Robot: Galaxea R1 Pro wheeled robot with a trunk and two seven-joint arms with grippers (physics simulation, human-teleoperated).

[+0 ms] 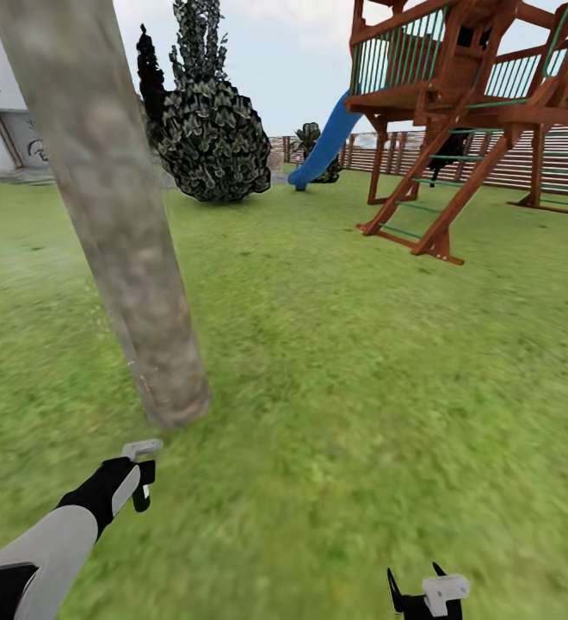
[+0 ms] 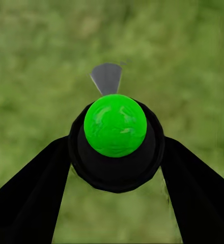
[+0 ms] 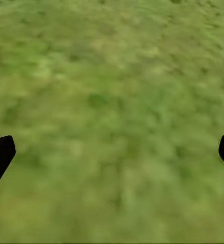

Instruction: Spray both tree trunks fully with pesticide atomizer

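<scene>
My left gripper (image 1: 145, 489) (image 2: 117, 170) is shut on the pesticide atomizer (image 2: 115, 125), a black body with a bright green ball top and a grey nozzle pointing away over the grass floor (image 2: 35, 61). It hovers low, just short of the base of a thick beige-grey tree trunk (image 1: 120, 224) that leans up out of view. A second tree (image 1: 215, 129) with dark green mottled foliage stands far back. I cannot make out any pesticide cloud. My right gripper (image 1: 415, 594) (image 3: 112, 152) hangs open over bare grass at the bottom right.
A wooden playset (image 1: 473, 112) with a blue slide (image 1: 327, 142) stands at the back right before a slatted fence (image 1: 525, 164). A white house (image 1: 0, 103) is at the far left. A thin black tree (image 1: 151, 77) and a small palm (image 1: 310, 142) stand behind. Lawn (image 1: 336, 362) spreads to the right.
</scene>
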